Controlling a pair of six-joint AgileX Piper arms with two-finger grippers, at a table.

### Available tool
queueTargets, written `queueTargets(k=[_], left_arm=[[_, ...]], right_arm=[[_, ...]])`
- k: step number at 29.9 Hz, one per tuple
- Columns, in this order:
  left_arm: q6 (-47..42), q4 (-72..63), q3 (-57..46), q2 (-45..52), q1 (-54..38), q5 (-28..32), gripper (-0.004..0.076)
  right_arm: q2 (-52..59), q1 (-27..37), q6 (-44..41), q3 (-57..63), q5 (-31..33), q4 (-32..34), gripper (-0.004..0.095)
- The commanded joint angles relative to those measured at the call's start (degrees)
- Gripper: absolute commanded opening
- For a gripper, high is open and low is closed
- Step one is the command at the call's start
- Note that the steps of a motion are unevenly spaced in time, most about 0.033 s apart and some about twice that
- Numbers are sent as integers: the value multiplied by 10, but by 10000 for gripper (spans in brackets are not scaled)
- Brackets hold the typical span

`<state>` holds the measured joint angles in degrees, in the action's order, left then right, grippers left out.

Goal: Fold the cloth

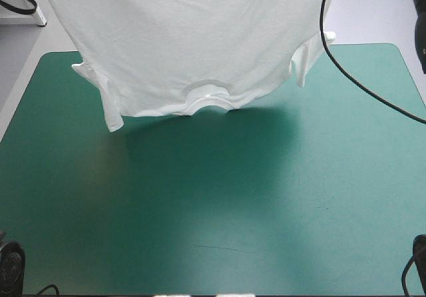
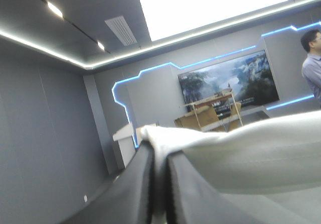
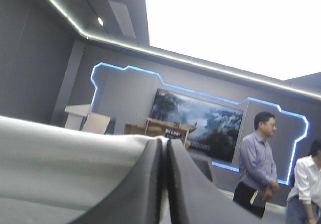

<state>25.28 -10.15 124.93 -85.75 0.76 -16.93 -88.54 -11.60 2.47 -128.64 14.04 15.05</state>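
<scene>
- The near half of the bench (image 1: 213, 244), under its teal-green cover, lies bare apart from a broad shadow across its middle.
- Over the far half hangs the white short-sleeved T-shirt (image 1: 193, 37), lifted and upside down. Its round collar (image 1: 210, 102) is the lowest part, just above the cover or brushing it; I cannot tell which. A short sleeve (image 1: 100, 87) droops at each side.
- Higher up, out of the overhead view, the left hand (image 2: 160, 151) has its black fingers nearly closed, with a fold of the white fabric pinched between them.
- The right hand (image 3: 164, 142) grips the same way, and the cloth runs away sideways from each hand.
- To my eye this is the laying-out step: the shirt dangles, apparently from its hem, and no fold has been made yet.
- The next move calls for both hands to come down together, kept well apart so the held edge stays stretched. The collar should touch first and the body should settle flat, without the sleeves tucking underneath.
</scene>
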Motion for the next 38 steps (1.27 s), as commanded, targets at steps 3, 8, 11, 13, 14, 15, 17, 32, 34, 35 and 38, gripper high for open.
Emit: queueTargets(k=[3, 8, 11, 13, 14, 15, 17, 32, 34, 35, 38], left_arm=[[2, -6, 83, 7, 1, 19, 19], [12, -6, 124, 10, 1, 16, 19], [12, -6, 140, 8, 1, 17, 19], [13, -6, 141, 3, 1, 17, 19], [13, -4, 141, -1, 1, 17, 19], [13, -4, 141, -7, 1, 18, 19], [13, -4, 141, -23, 1, 23, 19], [16, -8, 185, -165, 1, 116, 19], [27, -8, 224, -184, 2, 121, 19], [35, -8, 246, -195, 2, 117, 19], [38, -8, 281, -213, 2, 95, 19]], right_arm=[[17, 7, 18, -70, -45, 10, -18], [23, 7, 26, -109, -44, -2, -18], [24, 7, 50, -117, -44, -20, -18], [21, 7, 51, -116, -42, -24, -18], [15, 7, 53, -116, -41, -30, -18], [11, 7, 55, -116, -41, -31, -18], [-3, 7, 59, -116, -43, -31, -18], [-135, 58, 59, -133, -153, -81, -18], [-144, 58, 59, -151, -169, -80, -18], [-147, 58, 68, -165, -170, -80, -18], [-155, 58, 71, -189, -159, -89, -18]])
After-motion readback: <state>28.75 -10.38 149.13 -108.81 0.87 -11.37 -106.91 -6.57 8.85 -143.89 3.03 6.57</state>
